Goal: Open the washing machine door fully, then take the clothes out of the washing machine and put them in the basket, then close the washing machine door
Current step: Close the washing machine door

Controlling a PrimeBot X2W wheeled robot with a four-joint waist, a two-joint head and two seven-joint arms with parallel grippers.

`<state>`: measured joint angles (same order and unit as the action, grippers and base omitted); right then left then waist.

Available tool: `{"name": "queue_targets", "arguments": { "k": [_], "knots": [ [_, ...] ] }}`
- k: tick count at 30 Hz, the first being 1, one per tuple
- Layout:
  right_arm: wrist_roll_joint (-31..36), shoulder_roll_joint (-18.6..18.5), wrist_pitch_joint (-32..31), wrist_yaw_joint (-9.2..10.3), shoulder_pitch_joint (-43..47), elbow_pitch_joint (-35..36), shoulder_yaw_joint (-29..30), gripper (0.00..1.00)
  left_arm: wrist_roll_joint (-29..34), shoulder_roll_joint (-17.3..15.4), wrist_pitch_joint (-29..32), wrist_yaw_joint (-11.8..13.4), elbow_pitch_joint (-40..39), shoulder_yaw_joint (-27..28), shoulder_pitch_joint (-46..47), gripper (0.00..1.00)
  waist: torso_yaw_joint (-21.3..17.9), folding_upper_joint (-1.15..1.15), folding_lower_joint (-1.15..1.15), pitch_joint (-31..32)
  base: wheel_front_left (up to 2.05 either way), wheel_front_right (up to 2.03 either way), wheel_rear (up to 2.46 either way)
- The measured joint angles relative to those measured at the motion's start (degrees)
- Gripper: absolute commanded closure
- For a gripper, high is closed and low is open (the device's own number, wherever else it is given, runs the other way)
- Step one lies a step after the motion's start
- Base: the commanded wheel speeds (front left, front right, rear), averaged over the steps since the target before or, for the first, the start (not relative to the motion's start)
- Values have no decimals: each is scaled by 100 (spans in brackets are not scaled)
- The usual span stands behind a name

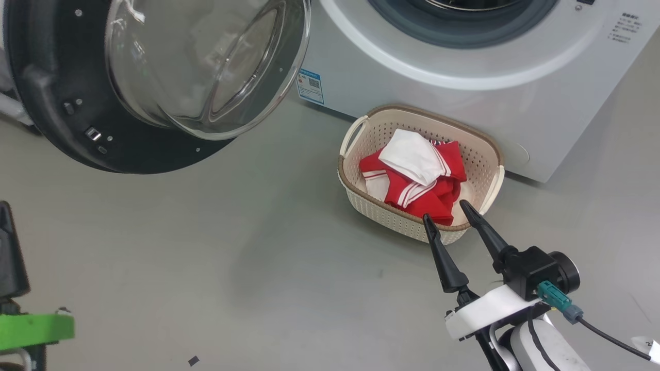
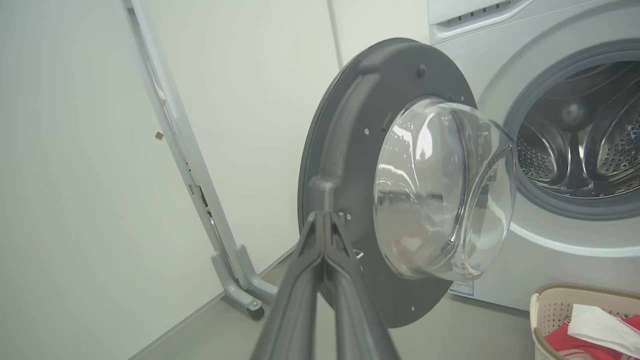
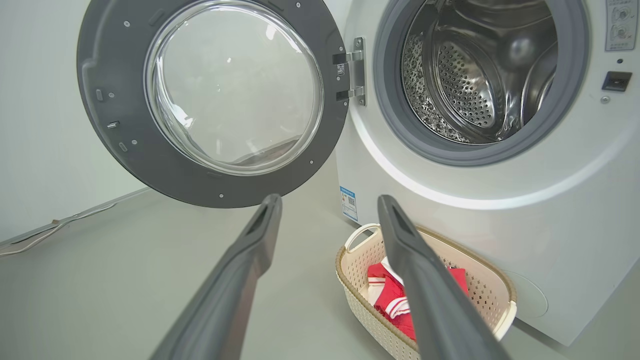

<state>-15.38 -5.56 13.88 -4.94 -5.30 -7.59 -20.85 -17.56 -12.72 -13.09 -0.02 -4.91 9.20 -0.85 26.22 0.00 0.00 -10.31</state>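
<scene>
Clothes lie in the basket; the door stands wide open. Left tool, fingers together and empty, points at its rim; right tool gapes. The door looks stiff and hinged: best pushed at its frame's free edge.

Bright, even indoor light; pics sharp.
Glare streaks on washing machine door glass; faint soft shadows on floor; wrist views bend at edges, wide-angle.
</scene>
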Motion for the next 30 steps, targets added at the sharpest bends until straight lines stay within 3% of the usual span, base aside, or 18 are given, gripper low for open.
{"name": "queue_targets", "arguments": {
  "k": [9,19,26,30],
  "knots": [
    [92,-167,-100,7,-172,200,51,0,-743,-537,424,-132,-248,811,732,100,-310,0,0,-454,0,0,0],
    [108,-327,-123,5,-424,376,171,0,-2749,-917,1594,-88,482,2090,2022,100,-723,0,0,-987,0,0,0],
    [108,-366,-123,-2,-539,404,196,0,-3784,-1133,2415,471,1540,2804,2969,100,-961,0,0,-1251,0,0,0],
    [108,-387,-123,-3,-575,411,202,0,-4970,-795,2786,728,2150,3453,3883,100,-1059,0,0,-1345,0,0,0]
  ]
}}
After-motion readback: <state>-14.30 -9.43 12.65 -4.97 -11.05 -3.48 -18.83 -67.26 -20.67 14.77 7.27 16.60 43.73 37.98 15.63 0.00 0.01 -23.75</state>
